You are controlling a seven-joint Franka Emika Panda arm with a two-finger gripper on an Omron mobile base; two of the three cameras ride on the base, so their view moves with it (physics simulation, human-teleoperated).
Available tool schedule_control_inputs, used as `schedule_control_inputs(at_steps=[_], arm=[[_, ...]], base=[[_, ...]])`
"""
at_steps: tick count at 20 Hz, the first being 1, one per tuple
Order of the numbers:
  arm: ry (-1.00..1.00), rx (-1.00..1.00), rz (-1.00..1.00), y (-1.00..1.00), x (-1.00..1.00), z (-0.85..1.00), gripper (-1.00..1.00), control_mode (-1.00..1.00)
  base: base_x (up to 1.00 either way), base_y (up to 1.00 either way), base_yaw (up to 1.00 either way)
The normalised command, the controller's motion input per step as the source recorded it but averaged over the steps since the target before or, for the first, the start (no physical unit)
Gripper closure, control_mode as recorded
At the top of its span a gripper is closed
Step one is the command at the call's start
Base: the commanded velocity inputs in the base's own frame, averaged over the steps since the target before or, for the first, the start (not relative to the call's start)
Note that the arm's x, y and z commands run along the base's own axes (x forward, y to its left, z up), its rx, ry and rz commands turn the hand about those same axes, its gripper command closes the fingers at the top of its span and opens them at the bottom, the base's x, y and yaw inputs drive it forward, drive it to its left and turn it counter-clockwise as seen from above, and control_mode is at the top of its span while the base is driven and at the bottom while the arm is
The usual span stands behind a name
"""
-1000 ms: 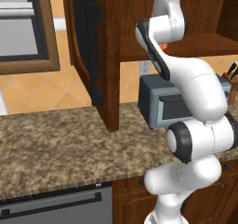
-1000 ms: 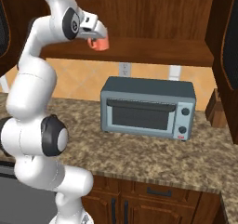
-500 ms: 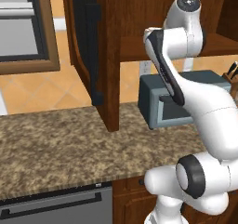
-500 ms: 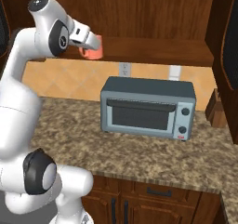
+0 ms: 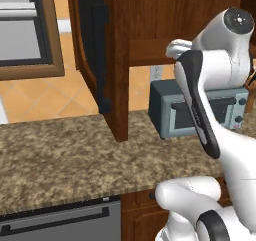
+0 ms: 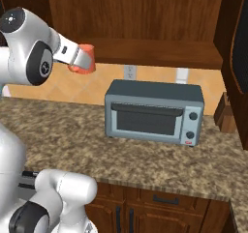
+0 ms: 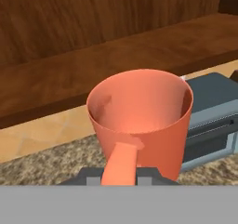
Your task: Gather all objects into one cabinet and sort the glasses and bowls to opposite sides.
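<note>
A salmon-pink cup (image 6: pixel 83 59) hangs in the air in front of the open dark-brown cabinet (image 6: pixel 160 53), a little below its bottom board and left of the toaster oven. My gripper (image 6: pixel 77 58) is shut on the cup, reaching in from the left. In the hand view the cup (image 7: pixel 139 114) stands upright with its mouth toward the camera, and the gripper (image 7: pixel 120 172) pinches its handle, one finger on each side. Behind it runs the cabinet's board (image 7: pixel 93 74). The cabinet board (image 5: pixel 147 52) appears bare where it shows. The bowls and other glasses are out of view.
A grey toaster oven (image 6: pixel 152 112) stands on the speckled stone counter (image 6: pixel 72 140) under the cabinet. An open cabinet door (image 5: pixel 92 50) hangs left of the cabinet, another door (image 6: pixel 240 34) at the right. Drawers (image 6: pixel 160 200) sit below the counter.
The arm has folded back, its elbow swinging right in the left base view. The held cup has moved left and slightly down in the right base view. The grip stays shut.
</note>
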Motion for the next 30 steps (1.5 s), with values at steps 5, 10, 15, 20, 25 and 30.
schedule_control_inputs(at_steps=[5, 10, 15, 20, 25, 30], arm=[[-0.15, 0.0, 0.0, 0.0, -1.0, -0.05, 1.0, -1.0], [-0.05, 0.09, 0.0, 0.03, -1.0, 0.01, 1.0, -1.0], [-0.05, -0.05, -0.04, 0.22, -0.47, 0.0, 1.0, -1.0], [-0.01, 0.0, 0.0, 0.06, -0.12, 0.0, 1.0, 1.0], [0.0, 0.0, 0.0, 0.0, 0.0, 0.0, 1.0, 1.0], [0.0, 0.0, 0.0, 0.0, 0.0, 0.0, 1.0, 1.0]], base=[[0.0, 0.0, 0.0], [0.0, 0.0, 0.0], [0.0, 0.0, 0.0], [-0.38, 0.16, 0.0], [-1.0, 0.54, 0.0], [-1.0, 0.57, 0.0]])
